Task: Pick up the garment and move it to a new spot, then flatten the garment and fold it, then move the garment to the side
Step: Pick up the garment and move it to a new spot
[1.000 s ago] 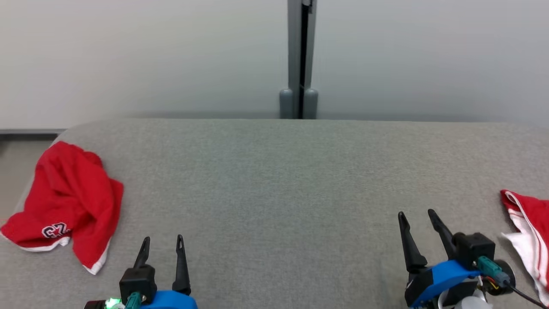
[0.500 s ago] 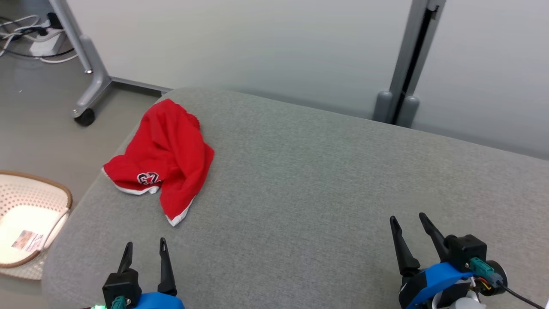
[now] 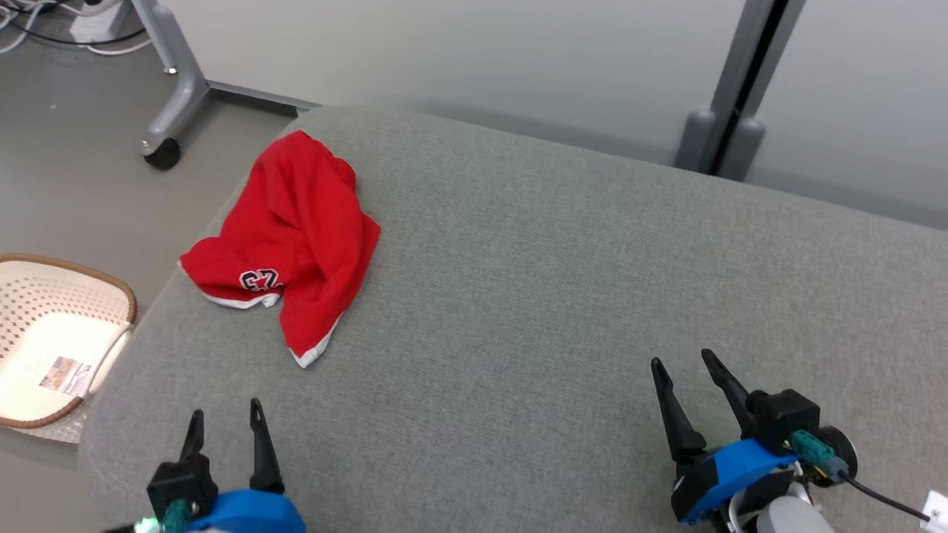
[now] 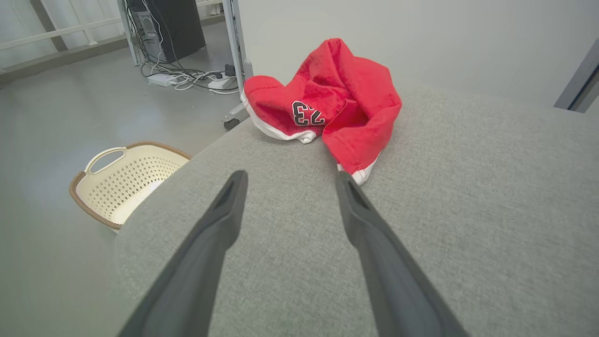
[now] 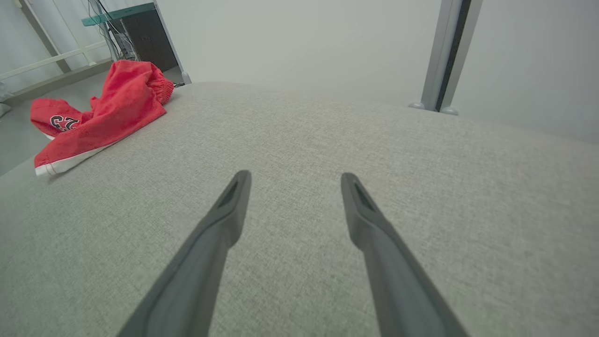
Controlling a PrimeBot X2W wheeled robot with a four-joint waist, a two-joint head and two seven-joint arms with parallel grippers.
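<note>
Head view: a crumpled red cloth garment (image 3: 289, 229) with white hem trim and a black-and-white "23" is seen lying heaped on the wide grey fabric-covered surface (image 3: 555, 296). It lies at about 10 o'clock, close to the surface's rounded far-left corner. One hem edge is draped over the left rim.

The left gripper (image 3: 226, 409), two long dark fingers on a blue mount, is noted at 7 o'clock. Its jaws are spread apart with nothing between them. The garment is placed at 12 to 1 o'clock from it and is not touched.

The right gripper (image 3: 680, 358) is noted at 4 o'clock, likewise released and empty, well apart from the garment.

Left wrist view: the garment is seen at 12 o'clock beyond the fingertips, its white-trimmed corner nearest. Right wrist view: the garment is seen at 10 o'clock, far off.

A cream perforated plastic basket with a brown rim (image 3: 111, 285) is recorded on the floor at 9 o'clock. A grey wheeled metal leg (image 3: 178, 81) is recorded at 11 o'clock, and a grey upright post (image 3: 733, 89) at 1 o'clock.
</note>
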